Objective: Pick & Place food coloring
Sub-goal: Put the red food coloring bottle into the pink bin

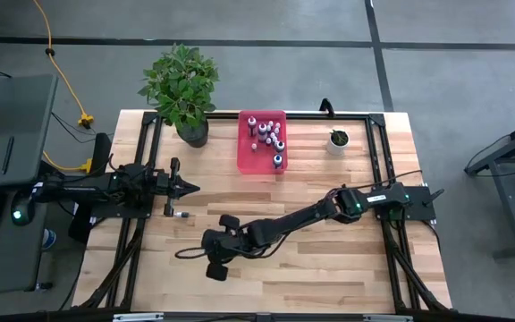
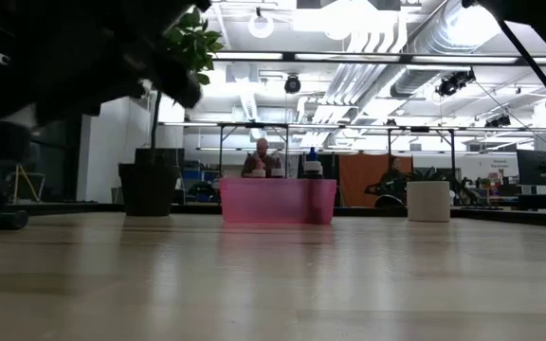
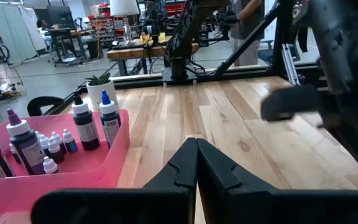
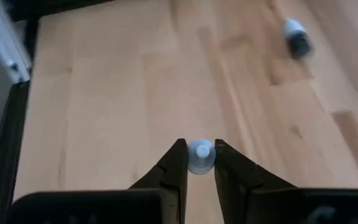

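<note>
right wrist view shows my right end effector (image 4: pixel 200 163) pinching a tiny white-capped bottle (image 4: pixel 201 155) of food coloring between its two dark fingers (image 4: pixel 174 165), cap toward the camera, low in the middle of that frame and well above the bare wood of the worktop (image 4: pixel 123 93). in the high view this end effector (image 1: pixel 211 253) sits at lower centre of the frame, the arm reaching in from the right.

a second loose bottle (image 4: pixel 298 37) lies on its side in the upper right of the wrist frame, well apart from the one i hold; in the high view it shows as a small thing (image 1: pixel 181 215) just beside my left end effector (image 1: pixel 186 187). that left one waits at the left of the frame, fingers (image 3: pixel 194 165) pressed together and holding nothing.

the pink tray (image 1: pixel 244 161) stands at upper centre of the high view with the other bottles (image 1: pixel 268 134) upright inside it. a leafy plant (image 1: pixel 182 85) is to its left, a small white pot (image 1: pixel 337 140) to its right.

as i judge it, the grasp looks just made, and the bottle is already lifted, so the step is to carry it to the tray. the bottle is small and round, so i should make sure the pinch is centred on its body, stay high while swinging toward the tray, and come down over a free spot so i do not topple the standing bottles.
</note>
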